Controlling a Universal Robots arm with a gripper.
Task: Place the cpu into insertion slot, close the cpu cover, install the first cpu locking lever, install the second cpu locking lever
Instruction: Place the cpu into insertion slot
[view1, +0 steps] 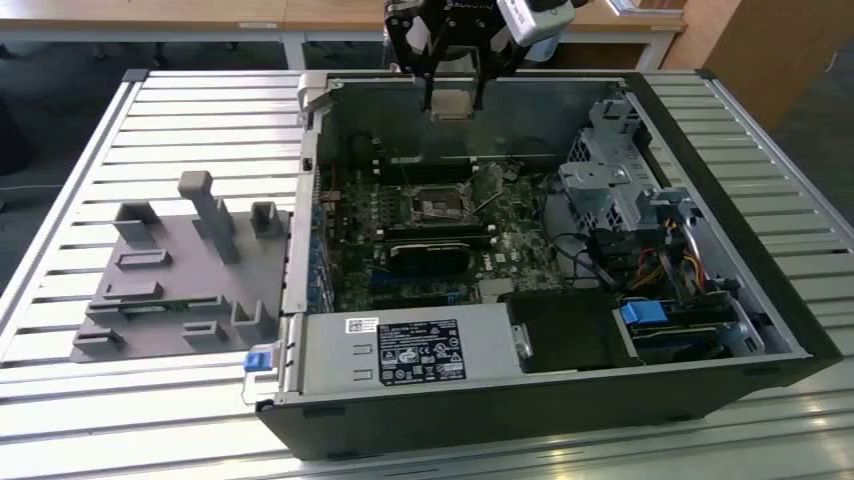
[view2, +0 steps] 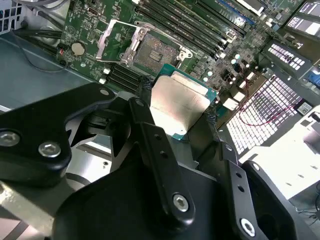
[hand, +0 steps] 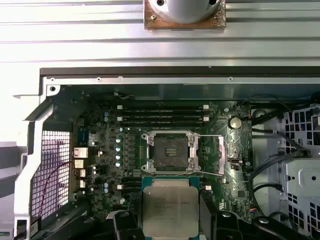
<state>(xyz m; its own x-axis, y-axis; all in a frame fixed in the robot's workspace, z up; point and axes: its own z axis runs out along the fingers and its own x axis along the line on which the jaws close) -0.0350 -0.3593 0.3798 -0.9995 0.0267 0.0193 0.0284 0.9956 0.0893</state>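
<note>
Exterior view: the gripper (view1: 451, 98) is clamped on the cpu (view1: 451, 106), hanging above the open computer case (view1: 400, 375). In the first wrist view the insertion slot (hand: 169, 150) sits bare, with the cpu cover (hand: 216, 156) flipped open beside it.

- You get strong daylight on the slatted worktop (view1: 80, 180) in the exterior view, with its near slats washed pale
- Inside the computer case (view1: 534, 410) the circuit board (view1: 514, 255) lies in shade
- In the second wrist view the cpu (view2: 177, 107) glares white, and so does the perforated panel (view2: 272, 107)
</note>
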